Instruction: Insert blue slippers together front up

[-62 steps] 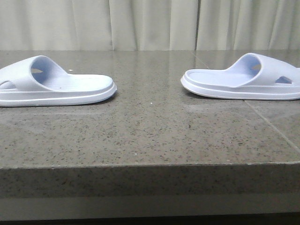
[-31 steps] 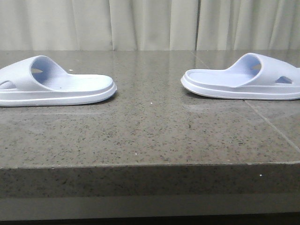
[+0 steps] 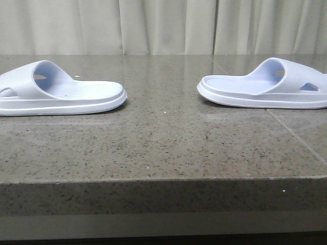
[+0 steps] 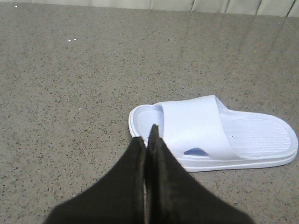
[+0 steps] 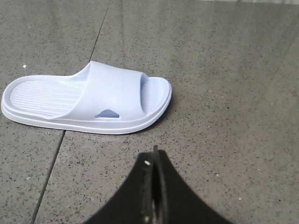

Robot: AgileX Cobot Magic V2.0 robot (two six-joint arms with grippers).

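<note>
Two pale lavender-blue slippers lie sole-down on the speckled stone table, far apart. The left slipper (image 3: 56,92) lies at the left edge of the front view, its open end toward the middle; it also shows in the left wrist view (image 4: 219,133). The right slipper (image 3: 268,84) lies at the right and shows in the right wrist view (image 5: 88,100). My left gripper (image 4: 148,135) is shut and empty, its tips over the near rim of the left slipper. My right gripper (image 5: 154,156) is shut and empty, short of the right slipper. Neither gripper shows in the front view.
The stone table (image 3: 163,148) has a front edge near the camera and a seam line (image 3: 296,138) running under the right slipper. Pale curtains (image 3: 163,25) hang behind the table.
</note>
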